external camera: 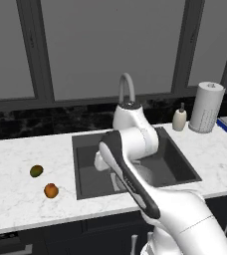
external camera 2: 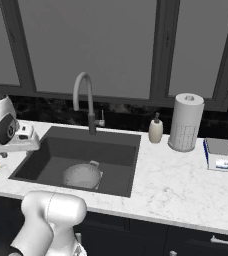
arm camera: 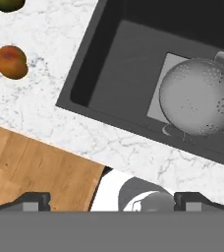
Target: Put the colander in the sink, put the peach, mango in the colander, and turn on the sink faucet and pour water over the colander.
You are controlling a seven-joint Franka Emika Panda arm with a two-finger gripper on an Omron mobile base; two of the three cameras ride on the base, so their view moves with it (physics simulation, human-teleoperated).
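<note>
Round white-grey perforated colander (arm camera: 200,96) resting in dark grey rectangular sink (arm camera: 114,64).
Gripper (arm camera: 112,199) fingers spread apart, empty; round orange-red peach (arm camera: 11,61) and oval olive-green mango (arm camera: 8,4) up-left of fingertips.

My round white-grey perforated colander (arm camera: 199,96) sits on the floor of the large dark grey rectangular sink (arm camera: 109,74), over its pale square patch, one loop handle showing at each side. The small round orange-red peach (arm camera: 11,61) and the small oval olive-green mango (external camera: 36,171) lie near each other on the white marble counter, left of the basin. The tall grey gooseneck faucet (external camera 2: 84,100) arches over the sink's back edge.
</note>
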